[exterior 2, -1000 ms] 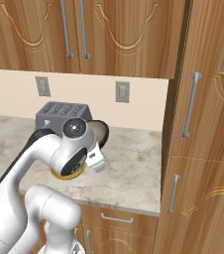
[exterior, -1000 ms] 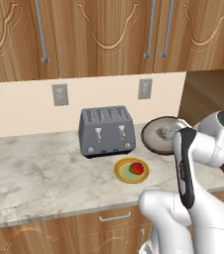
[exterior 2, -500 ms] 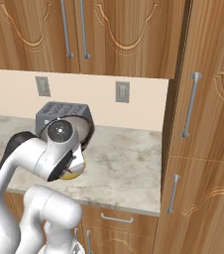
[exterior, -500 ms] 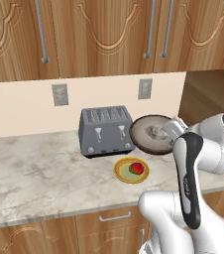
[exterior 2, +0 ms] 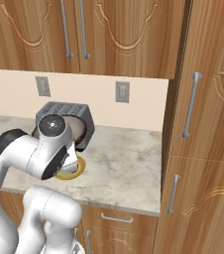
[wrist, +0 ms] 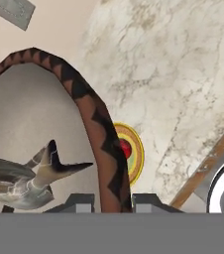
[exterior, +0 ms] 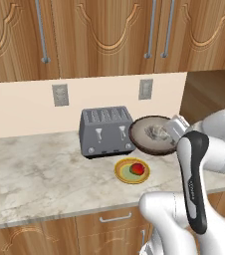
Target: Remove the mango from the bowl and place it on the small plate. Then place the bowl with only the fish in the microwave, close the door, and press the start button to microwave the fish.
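The bowl [wrist: 91,124] has a dark brown rim banded with black zigzag triangles and a pale grey-beige inside; the fish [wrist: 27,181] in it is grey-white with dark fins. Beside the silver-grey toaster [exterior: 106,131], the small plate [exterior: 122,173] shows a yellow-orange rim, holding the red mango [exterior: 138,169]. The countertop [exterior: 40,169] is beige-veined marble

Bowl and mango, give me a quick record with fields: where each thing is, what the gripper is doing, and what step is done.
mango: on the small plate, on the counter in front of the toaster
bowl: lifted off the counter, tilted
fish: inside the bowl
gripper: shut on the bowl's rim
step done: mango moved to plate
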